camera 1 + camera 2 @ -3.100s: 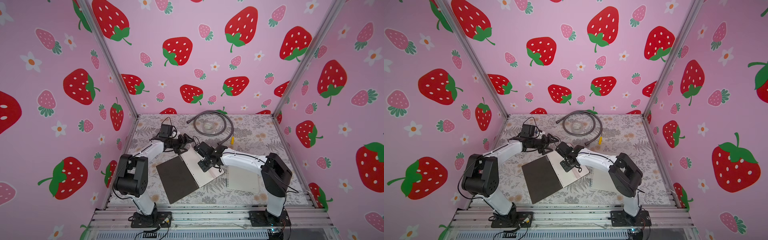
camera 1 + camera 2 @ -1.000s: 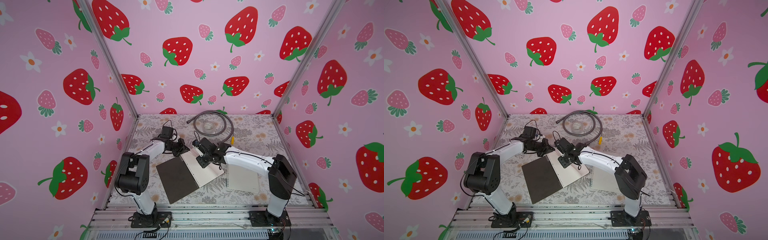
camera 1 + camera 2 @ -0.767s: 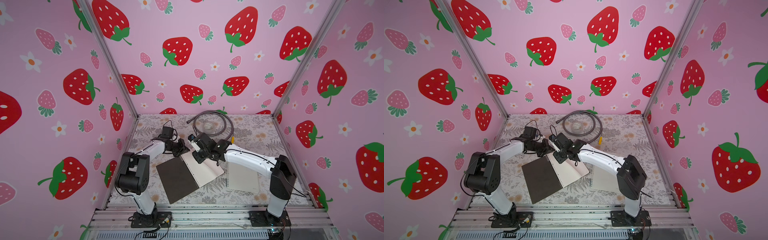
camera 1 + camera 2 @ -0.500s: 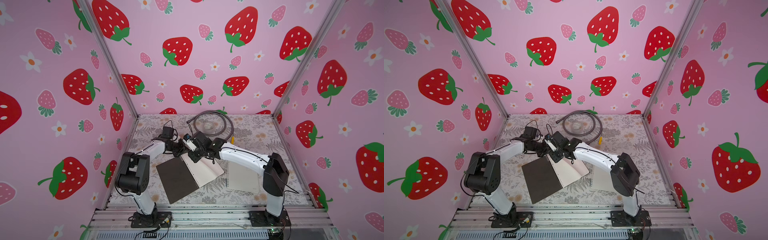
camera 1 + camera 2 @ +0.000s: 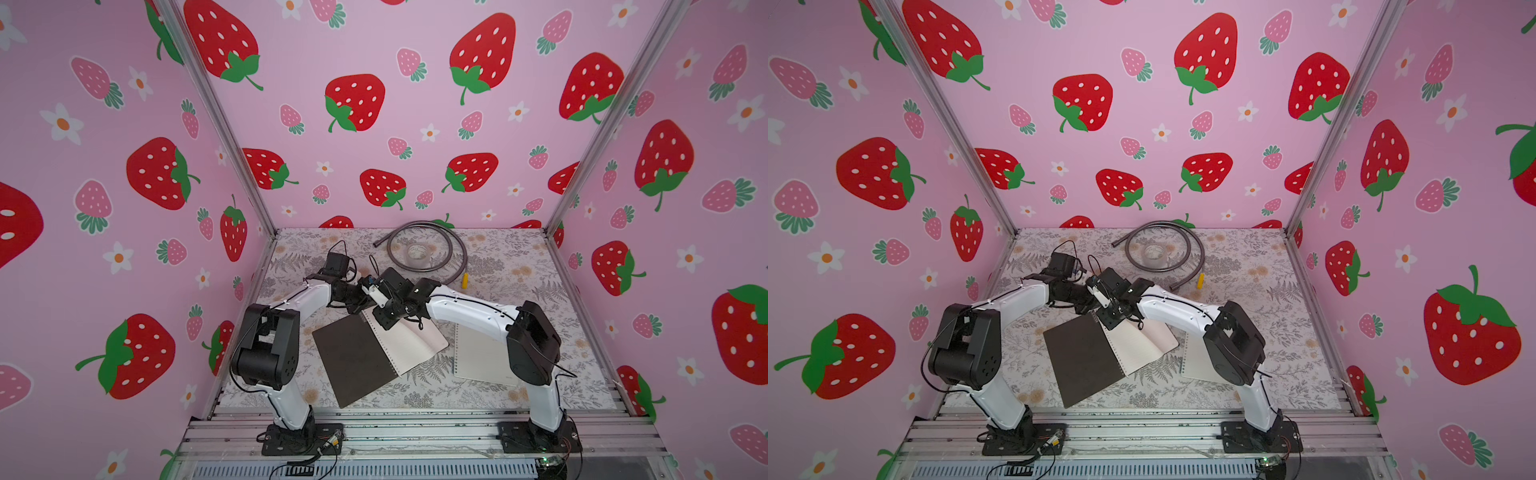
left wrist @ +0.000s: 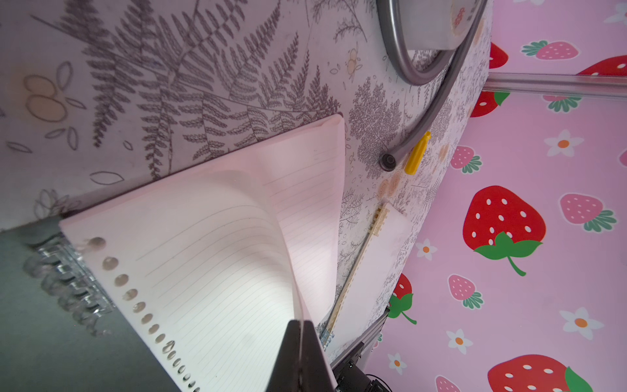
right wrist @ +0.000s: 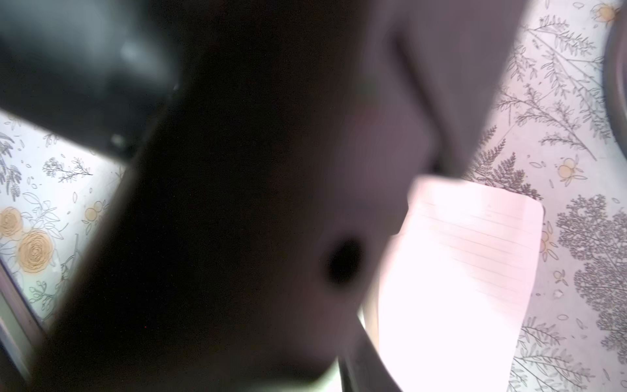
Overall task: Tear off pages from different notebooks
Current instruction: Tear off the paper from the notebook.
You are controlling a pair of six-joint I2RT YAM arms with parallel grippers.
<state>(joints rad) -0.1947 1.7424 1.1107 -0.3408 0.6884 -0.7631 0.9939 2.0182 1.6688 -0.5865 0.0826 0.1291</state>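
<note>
Left gripper (image 6: 300, 325): pinches shut on the lifted page (image 6: 210, 237) of the dark notebook (image 5: 353, 357), middle of the frame. Right gripper (image 5: 385, 322): close beside, width not possible to tell. Pale notebook (image 5: 478, 353): lower right.

L jaws pinching curled page (image 6: 203, 244) of open notebook (image 6: 315, 176); grey hose (image 6: 424, 108), yellow peg (image 6: 418, 154) beyond.

Near the back edge of your bench (image 5: 519, 257), about midway along it, a grey hose (image 6: 419, 74) lies coiled in a loop. A clear roll of tape (image 5: 417, 258) sits inside that loop. A small yellow piece (image 5: 465, 281) lies just beside the hose's open end. Pink strawberry-print walls (image 5: 353, 104) enclose three sides.
</note>
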